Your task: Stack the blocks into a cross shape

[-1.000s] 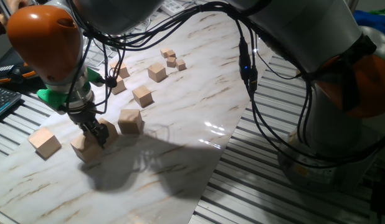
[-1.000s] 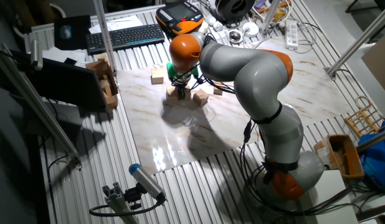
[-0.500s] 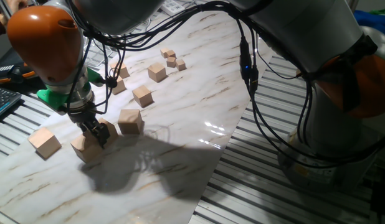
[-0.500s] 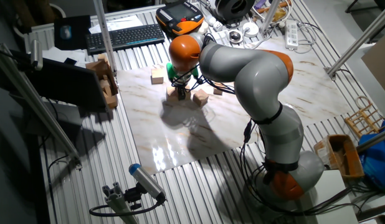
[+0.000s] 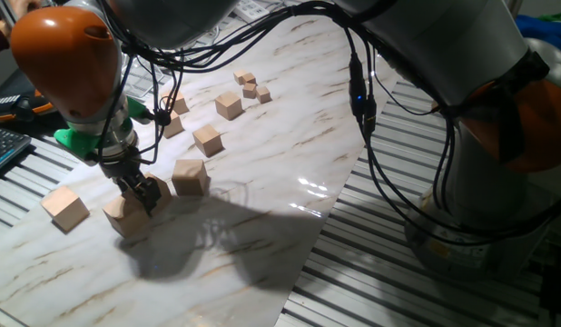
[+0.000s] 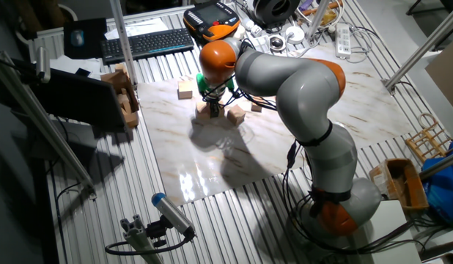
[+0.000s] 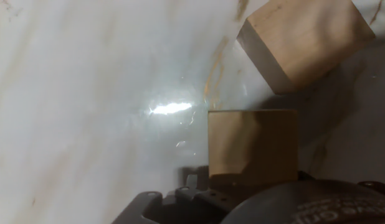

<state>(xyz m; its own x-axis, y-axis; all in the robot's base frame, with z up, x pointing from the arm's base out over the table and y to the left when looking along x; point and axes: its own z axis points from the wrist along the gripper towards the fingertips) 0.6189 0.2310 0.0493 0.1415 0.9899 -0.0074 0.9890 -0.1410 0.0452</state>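
- The gripper (image 5: pixel 144 195) is down at table level, fingers dark and well apart between two big cubes; whether they pinch anything or just sit open, I cannot tell from here.
- Counting the blocks: four large plain tan ones. The front block (image 5: pixel 124 216) sits right against the gripper on its near side, touching or nearly so.
- A second block (image 5: pixel 191 177) lies just beside the gripper on the other side, tilted a little off square.
- A third block (image 5: pixel 65 208) stands apart from the gripper, out toward the slab's edge.
- The fourth, a partly hidden block (image 5: pixel 153 184), peeks out just behind the gripper fingers.
- All four rest on the marble slab (image 5: pixel 262 173); none is stacked on another.
- In the hand view, one block (image 7: pixel 253 149) fills the space just ahead of the hand, square-on, smooth, pale wood with faint grain; another block (image 7: pixel 303 38) sits beyond it, turned at an angle, the two close but apart.
- Further from the gripper: four medium cubes, one (image 5: pixel 207 140), one (image 5: pixel 229 106), two (image 5: pixel 172 124) partly behind cables.
- Farthest back, a cluster of tiny cubes (image 5: pixel 250 86), at least three.
- From the other fixed view, the gripper (image 6: pixel 214 110) stands low over the slab near a keyboard (image 6: pixel 146 43).
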